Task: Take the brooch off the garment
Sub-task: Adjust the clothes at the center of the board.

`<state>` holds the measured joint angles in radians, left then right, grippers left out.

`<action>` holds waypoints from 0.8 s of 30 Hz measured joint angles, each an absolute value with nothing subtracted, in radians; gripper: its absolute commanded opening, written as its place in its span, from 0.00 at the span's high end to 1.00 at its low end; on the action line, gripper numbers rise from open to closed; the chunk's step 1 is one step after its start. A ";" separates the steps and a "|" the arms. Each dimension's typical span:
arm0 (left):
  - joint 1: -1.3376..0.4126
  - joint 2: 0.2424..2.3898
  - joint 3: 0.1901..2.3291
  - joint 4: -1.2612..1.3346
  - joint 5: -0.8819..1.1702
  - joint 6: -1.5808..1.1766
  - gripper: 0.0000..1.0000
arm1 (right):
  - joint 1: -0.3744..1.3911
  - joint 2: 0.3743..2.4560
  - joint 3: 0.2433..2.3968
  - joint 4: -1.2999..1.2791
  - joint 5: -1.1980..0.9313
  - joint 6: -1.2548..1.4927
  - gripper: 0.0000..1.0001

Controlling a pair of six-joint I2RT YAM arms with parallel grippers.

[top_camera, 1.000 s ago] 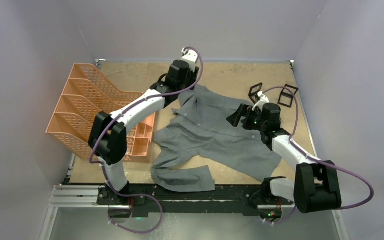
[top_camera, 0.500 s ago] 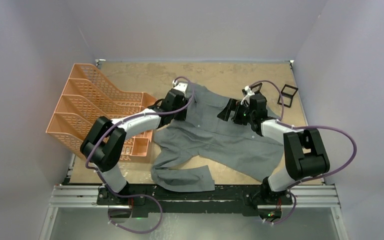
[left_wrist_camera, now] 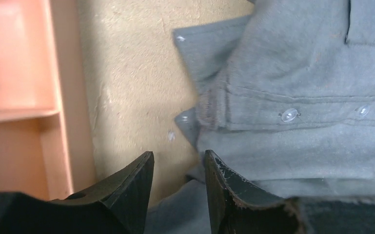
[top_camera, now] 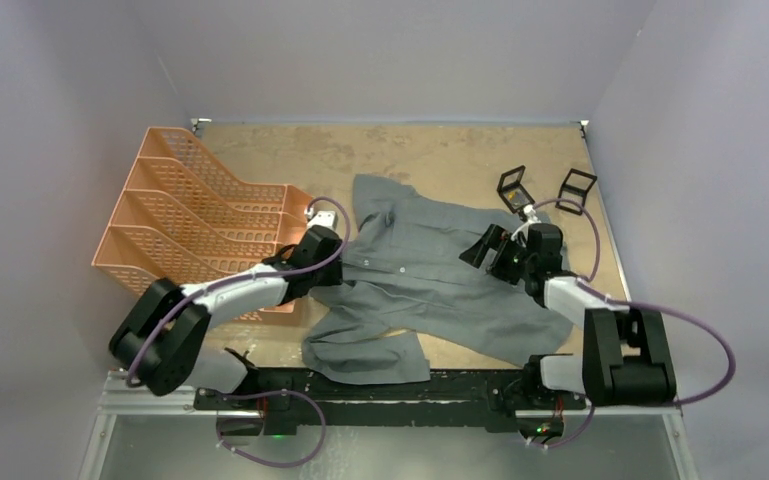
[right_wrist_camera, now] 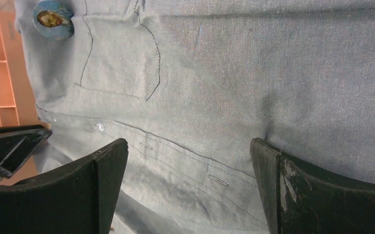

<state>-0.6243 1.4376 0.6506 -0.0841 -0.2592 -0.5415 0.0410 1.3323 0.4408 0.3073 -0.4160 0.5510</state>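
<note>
Nothing of the removal is done yet: the brooch (right_wrist_camera: 53, 19) sits pinned to the grey button-up shirt (top_camera: 430, 270), just beside the upper corner of the chest pocket (right_wrist_camera: 119, 58), and neither arm has hold of it. The shirt lies spread and rumpled across the middle of the table (top_camera: 440, 150), its collar toward the orange file organiser and a folded sleeve at the near edge. The right gripper (right_wrist_camera: 187, 146) hangs over the placket with its jaws spread wide and nothing between them, the brooch well off to one side of it. The left gripper (left_wrist_camera: 178, 158) is at the shirt's edge nearest the orange file organiser (top_camera: 180, 215), its jaws a narrow gap apart and apparently empty. Reaching the pin, steadying the cloth and working it free all remain. The brooch is a small round badge, glossy, blue with a portrait on it; the shirt is a soft, matte fine weave with stitched seams and translucent pale buttons (left_wrist_camera: 288, 115); the table is a worn, mottled tan board; the organiser is rigid perforated plastic.
</note>
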 measured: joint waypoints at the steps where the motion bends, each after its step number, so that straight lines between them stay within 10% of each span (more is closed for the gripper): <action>1: -0.625 1.407 0.636 -0.094 -0.260 -0.549 0.58 | 0.036 1.304 0.427 0.289 -0.407 0.554 0.02; 10: -0.625 1.316 0.709 -0.123 -0.204 -0.565 0.58 | 0.091 1.222 0.475 0.186 -0.356 0.528 0.02; 24: -0.569 1.716 1.058 0.101 -0.115 -0.558 0.88 | 0.208 1.555 0.748 0.404 -0.362 0.559 0.03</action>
<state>-0.5686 1.7164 1.0576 0.1009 -0.1146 -0.5575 0.2081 1.5547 0.7475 0.4042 -0.3622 0.5587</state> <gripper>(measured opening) 0.142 0.975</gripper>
